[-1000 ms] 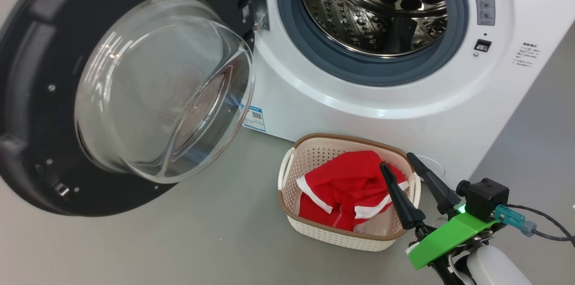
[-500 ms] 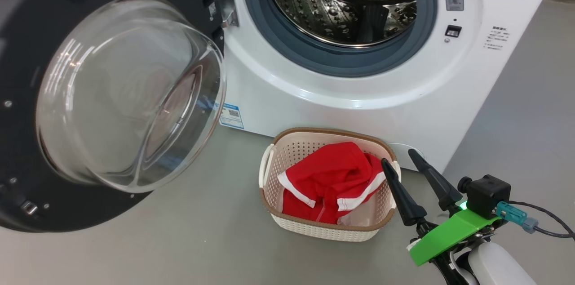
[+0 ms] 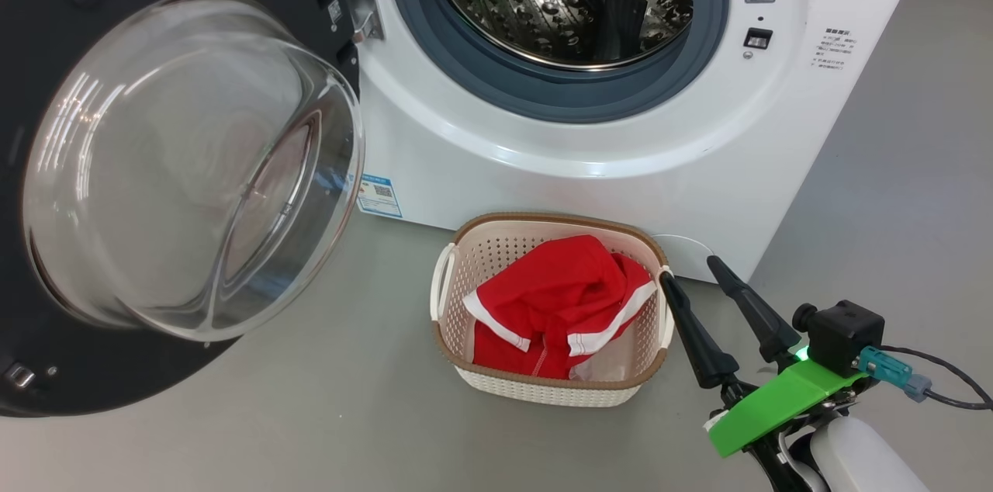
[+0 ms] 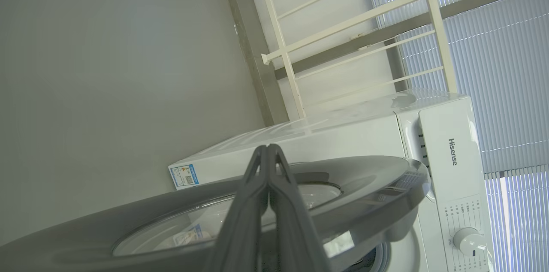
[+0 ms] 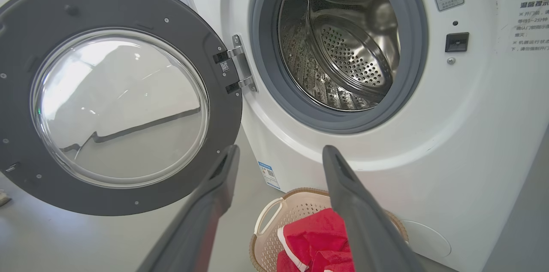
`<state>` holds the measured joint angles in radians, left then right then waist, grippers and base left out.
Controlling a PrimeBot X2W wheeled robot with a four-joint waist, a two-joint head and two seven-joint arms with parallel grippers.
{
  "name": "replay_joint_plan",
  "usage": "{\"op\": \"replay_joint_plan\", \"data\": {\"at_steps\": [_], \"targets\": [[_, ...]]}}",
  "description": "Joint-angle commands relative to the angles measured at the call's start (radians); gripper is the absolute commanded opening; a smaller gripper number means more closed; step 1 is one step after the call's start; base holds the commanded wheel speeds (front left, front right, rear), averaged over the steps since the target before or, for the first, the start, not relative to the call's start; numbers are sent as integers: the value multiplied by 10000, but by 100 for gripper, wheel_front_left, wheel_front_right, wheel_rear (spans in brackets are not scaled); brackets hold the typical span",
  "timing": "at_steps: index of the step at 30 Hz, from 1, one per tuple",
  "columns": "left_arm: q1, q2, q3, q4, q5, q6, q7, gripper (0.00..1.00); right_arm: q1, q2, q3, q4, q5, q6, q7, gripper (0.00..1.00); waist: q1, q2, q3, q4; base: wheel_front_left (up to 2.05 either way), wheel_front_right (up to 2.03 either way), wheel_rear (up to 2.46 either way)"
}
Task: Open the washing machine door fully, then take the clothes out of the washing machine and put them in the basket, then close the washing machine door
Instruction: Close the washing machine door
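Standing wide open at the left, the washing machine door [image 3: 178, 166] has the left hand [image 4: 269, 148], fingers pressed together, by its outer face. Right of it, before the washing machine [image 3: 589, 158], the basket [image 3: 543, 395] on the floor [image 3: 310, 414] holds the red clothes [image 3: 551, 298]. Just right, the right hand [image 3: 689, 268] hovers, fingers apart.

The washing machine [image 4: 343, 139] carries the brand name Hisense [image 4: 452, 152] on its control panel [image 4: 441, 186]. Its blue label [image 3: 379, 195], low on the front's left, is too small to read.
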<state>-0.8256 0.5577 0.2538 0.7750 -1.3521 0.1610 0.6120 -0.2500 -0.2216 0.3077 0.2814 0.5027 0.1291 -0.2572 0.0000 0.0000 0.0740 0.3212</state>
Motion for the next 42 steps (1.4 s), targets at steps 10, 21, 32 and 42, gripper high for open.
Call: {"op": "replay_joint_plan", "data": {"at_steps": [10, 21, 32, 42], "targets": [[443, 402, -328, -1252, -269, -19, 1627, 0, -235, 86, 31, -152, -79, 16, -46, 100, 0, 0, -104, -22, 0, 0, 0], [1559, -168, -753, -3710, -875, 488, 3288, 0, -94, 208, 30, -118, -77, 16, -46, 100, 0, 0, -308, 126, 0, 0, 0], [2309, -994, -1280, -6141, -1156, 1302, 3865, 0, -67, 239, 119, -83, -29, 16, -46, 100, 0, 0, -411, 68, 0, 0, 0], [2555, -1626, -1834, -7428, -1205, 1637, 4033, 0, -91, 292, 136, -54, -12, 16, -46, 100, 0, 0, -416, -52, 0, 0, 0]]}}
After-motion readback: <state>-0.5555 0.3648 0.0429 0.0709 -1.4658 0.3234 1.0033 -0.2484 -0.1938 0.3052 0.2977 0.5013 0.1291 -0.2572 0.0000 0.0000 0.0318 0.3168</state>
